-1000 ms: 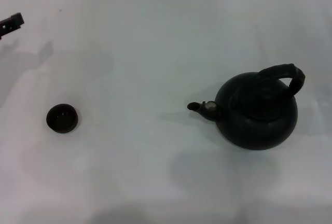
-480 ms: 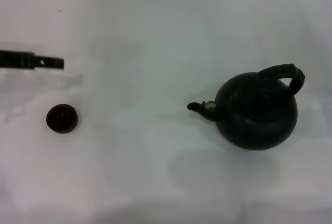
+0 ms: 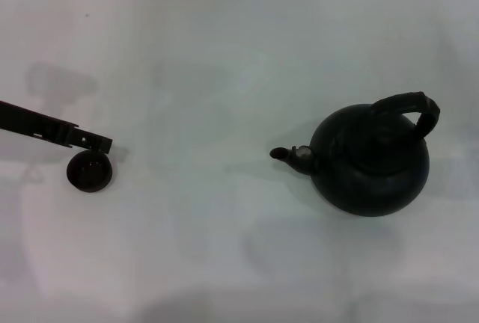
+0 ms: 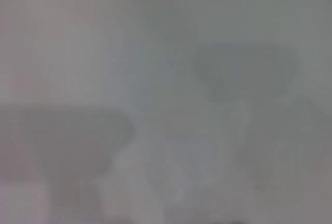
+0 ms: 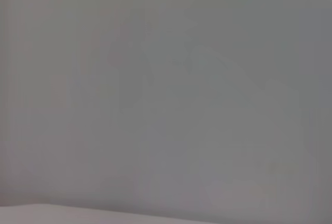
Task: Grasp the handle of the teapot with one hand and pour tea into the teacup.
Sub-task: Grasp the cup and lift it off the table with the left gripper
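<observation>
Bright, even overhead light, soft faint shadows on the table [image 3: 224, 54] — both wrist views blurred

The right wrist camera looks onto a plain pale grey surface [image 5: 166, 89] and little else. Faint, soft-edged shadows mottle it around the middle and toward 3 o'clock. At 7 o'clock a lighter, whitish band [image 5: 62, 214] cuts across the corner, its edge running slightly slanted. Neither pot, cup nor fingers show here.
</observation>
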Motion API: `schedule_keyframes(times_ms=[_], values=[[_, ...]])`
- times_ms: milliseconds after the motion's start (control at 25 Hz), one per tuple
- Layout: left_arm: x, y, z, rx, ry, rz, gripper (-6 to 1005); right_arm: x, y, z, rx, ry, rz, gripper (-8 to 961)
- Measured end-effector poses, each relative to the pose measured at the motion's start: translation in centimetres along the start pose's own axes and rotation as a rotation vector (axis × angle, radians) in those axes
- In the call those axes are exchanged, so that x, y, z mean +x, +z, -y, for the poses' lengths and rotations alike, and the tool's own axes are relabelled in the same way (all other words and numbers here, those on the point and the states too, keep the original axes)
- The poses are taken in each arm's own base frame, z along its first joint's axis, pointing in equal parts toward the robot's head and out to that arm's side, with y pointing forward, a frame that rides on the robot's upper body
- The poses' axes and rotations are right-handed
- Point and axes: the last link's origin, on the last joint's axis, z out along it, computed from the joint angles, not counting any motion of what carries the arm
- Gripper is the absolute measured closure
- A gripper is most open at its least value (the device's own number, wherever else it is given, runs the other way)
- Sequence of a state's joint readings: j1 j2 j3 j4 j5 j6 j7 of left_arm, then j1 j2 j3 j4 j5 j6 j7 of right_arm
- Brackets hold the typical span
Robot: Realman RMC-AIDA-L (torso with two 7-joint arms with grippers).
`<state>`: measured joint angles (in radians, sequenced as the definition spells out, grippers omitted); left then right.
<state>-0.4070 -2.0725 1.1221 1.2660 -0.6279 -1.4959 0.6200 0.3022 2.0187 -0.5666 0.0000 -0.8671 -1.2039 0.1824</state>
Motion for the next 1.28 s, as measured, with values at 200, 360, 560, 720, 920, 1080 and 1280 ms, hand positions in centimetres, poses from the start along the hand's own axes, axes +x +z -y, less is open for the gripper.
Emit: schedule_keyframes(times_ms=[200, 360, 560, 720, 920, 1080, 1280], values=[[0.3, 0.4, -0.5, -0.011, 0.017, 0.009, 111, 0.0, 0.0, 0.0, -0.003, -0.001, -0.001, 83], [0.4, 0.5, -0.6, -0.013, 0.023, 0.025, 111, 0.0, 0.0, 0.0, 0.002, 0.001, 0.001, 83], [0.5, 0.6, -0.7, -0.006, 0.032, 0.062, 111, -0.1, 0.2, 0.1, 0.004, 0.002, 0.005, 84], [0.5, 0.9, -0.9, -0.004, 0.045, 0.093, 111, -0.2, 0.3, 0.0, 0.001, 0.001, 0.008, 84], [0.7, 1.6, -1.4, -0.012, 0.064, 0.127, 111, -0.3, 0.4, 0.0, -0.001, 0.0, 0.01, 84], [0.7, 2.2, -1.7, -0.019, 0.072, 0.141, 112, -0.3, 0.4, 0.0, 0.002, 0.001, 0.011, 84], [0.7, 2.4, -2.0, -0.023, 0.077, 0.155, 112, -0.3, 0.3, 0.1, 0.006, 0.003, 0.01, 84]])
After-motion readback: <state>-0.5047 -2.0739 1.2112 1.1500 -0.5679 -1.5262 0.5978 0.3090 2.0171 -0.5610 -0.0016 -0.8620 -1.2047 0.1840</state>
